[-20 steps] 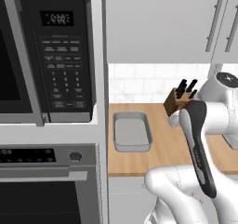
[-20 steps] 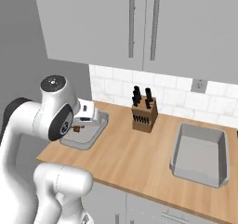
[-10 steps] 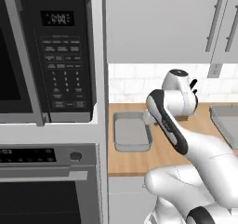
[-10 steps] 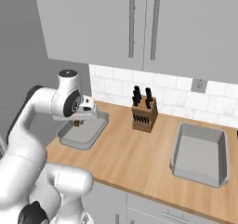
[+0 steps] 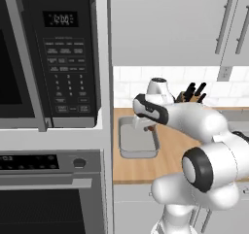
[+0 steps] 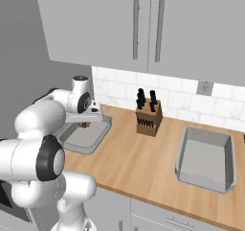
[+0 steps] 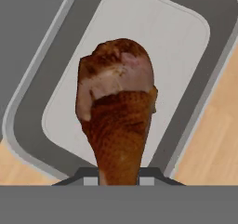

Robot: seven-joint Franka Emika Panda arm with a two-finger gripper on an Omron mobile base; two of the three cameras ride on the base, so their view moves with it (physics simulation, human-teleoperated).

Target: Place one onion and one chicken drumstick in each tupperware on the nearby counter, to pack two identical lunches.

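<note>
In the left base view, the arm is reaching over the near tray (image 5: 137, 140), a shallow grey rectangular container sitting on the wooden counter (image 5: 168, 153) beside the microwave (image 5: 48, 58); the tray's floor is showing bare, and the gripper (image 5: 148, 127) is hanging above its right part with a small dark piece under it, too small to make out. A knife block (image 5: 192, 94) is standing behind the arm. In the right base view, the gripper (image 6: 86, 124) is holding a small brown chicken drumstick (image 6: 85, 125) just above that same tray (image 6: 91, 138), while a second tray (image 6: 206, 158) is lying with nothing in it well apart to the right, past the knife block (image 6: 147, 117). In the hand view, the drumstick (image 7: 118, 121) is looking reddish-brown and crisp, its thick end pale and meaty, its thin end pinched between the closed fingertips (image 7: 90, 179), hanging over the tray's (image 7: 153, 28) bare floor.
</note>
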